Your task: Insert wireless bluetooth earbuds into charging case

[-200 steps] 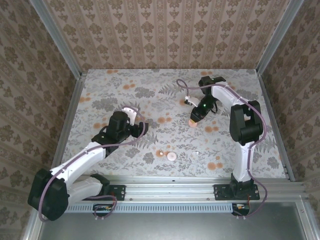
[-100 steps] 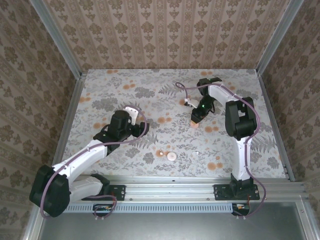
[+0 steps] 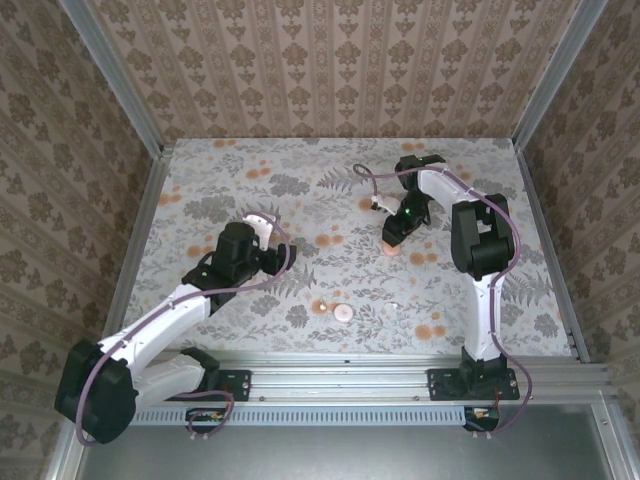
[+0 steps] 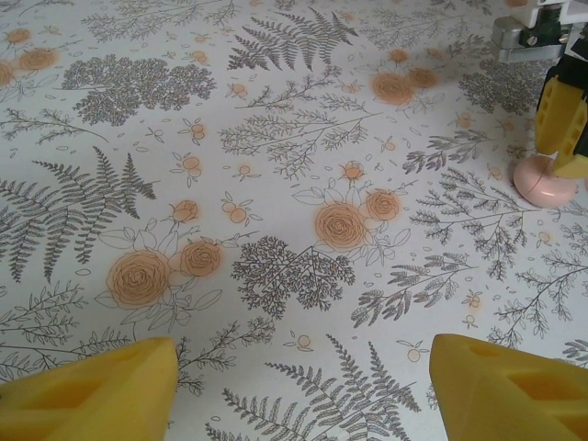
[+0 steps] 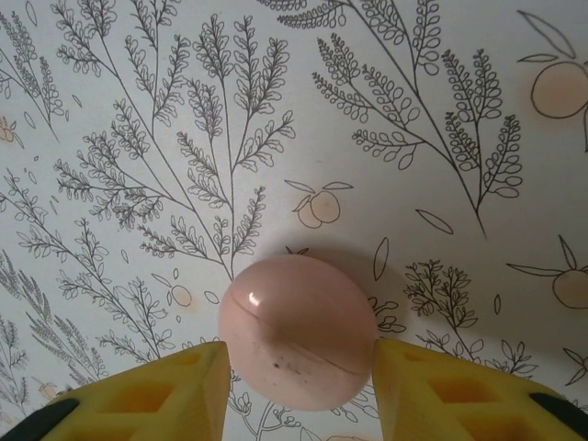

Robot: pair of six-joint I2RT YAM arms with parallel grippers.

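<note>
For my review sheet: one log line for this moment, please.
case: on table, between jaws of right pincer | grip: unclear | left pincer: open, empty | earbud: on table

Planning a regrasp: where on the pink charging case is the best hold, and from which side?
I'd take the charging case across its widest middle, coming straight down from above. It lies on the table with a smooth domed top that offers no edge, so only two opposite sides give purchase. The right gripper stands that way, its yellow fingers at either flank.
</note>
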